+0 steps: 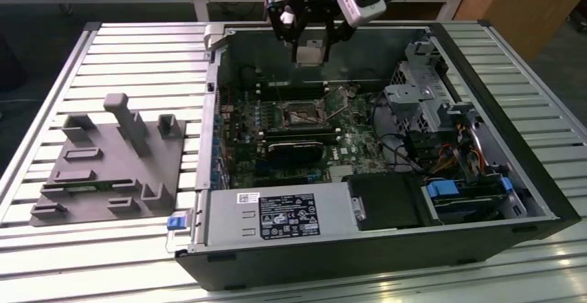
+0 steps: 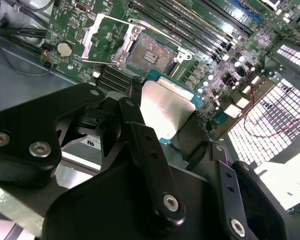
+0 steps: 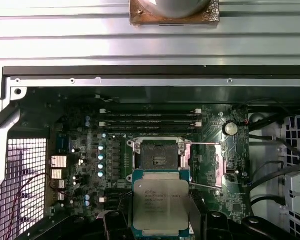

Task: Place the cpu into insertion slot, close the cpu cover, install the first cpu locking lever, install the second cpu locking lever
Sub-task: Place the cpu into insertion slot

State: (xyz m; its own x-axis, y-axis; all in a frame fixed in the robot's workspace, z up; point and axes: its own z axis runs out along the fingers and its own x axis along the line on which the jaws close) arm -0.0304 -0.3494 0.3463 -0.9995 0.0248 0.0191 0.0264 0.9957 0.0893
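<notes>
Tool point(image 1: 312, 40) clamped on the cpu point(image 3: 161, 204), my fingers point(image 2: 140, 135) bearing on two opposite edges. The chip hangs clear above the motherboard point(image 3: 80, 150), inside the open case point(image 1: 513, 200), near the case's far wall in the exterior view. Its metal face is toward the first wrist camera. It is nearly square with no marked long axis, its edges parallel to the insertion slot point(image 3: 157, 157) rim. The slot is bare, dark centre showing, close beyond one chip edge and not touching. The cpu cover point(image 2: 126, 44) is swung open beside the slot. The case rests on the slatted surface point(image 1: 128, 55).

Lab (slatted bench point(image 1: 119, 49), open computer case point(image 1: 367, 262))
</notes>
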